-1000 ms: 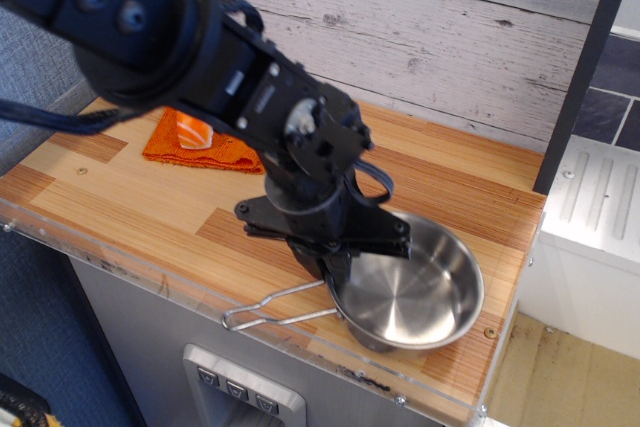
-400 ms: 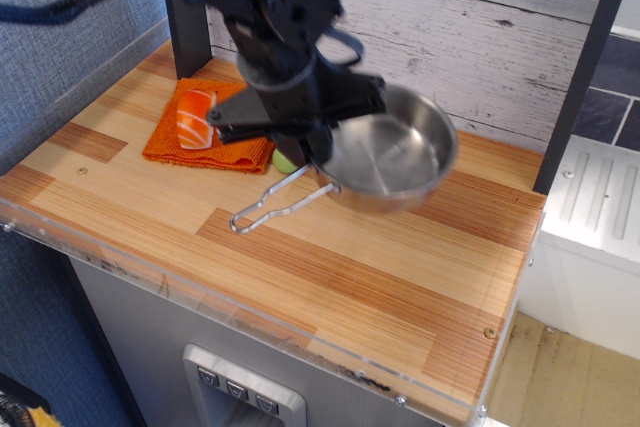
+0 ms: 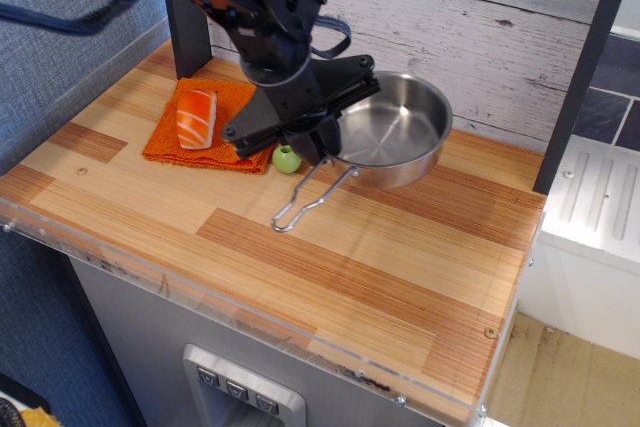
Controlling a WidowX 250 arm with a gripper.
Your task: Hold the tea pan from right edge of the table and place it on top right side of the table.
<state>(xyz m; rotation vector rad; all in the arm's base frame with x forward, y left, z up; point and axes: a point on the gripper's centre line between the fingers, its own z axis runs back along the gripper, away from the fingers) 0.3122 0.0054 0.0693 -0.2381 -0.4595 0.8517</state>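
Stainless steel gleams at the far right part of the surface (image 3: 400, 277), where the tea pan (image 3: 393, 137) sits close to the back edge, near the whitewashed plank wall (image 3: 480, 27). Whether its base rests fully on the wood or hangs just above it cannot be told. Its long wire-loop handle (image 3: 308, 197) slopes down toward the front left, and the loop's end hangs above the striped planks near the middle of the surface.

At the pan's left rim, where the handle joins the bowl, the black gripper (image 3: 325, 137) is closed on the tea pan, with the dark arm reaching in from the upper left. The fingertips themselves are partly hidden behind the rim.

Just left of the gripper, a small green round object (image 3: 287, 158) lies beside the edge of an orange cloth (image 3: 175, 147). The cloth is spread near the back left corner, and an orange-and-white piece resembling salmon sushi (image 3: 196, 117) lies on top of it. A clear plastic rim (image 3: 200, 292) runs along the front edge.
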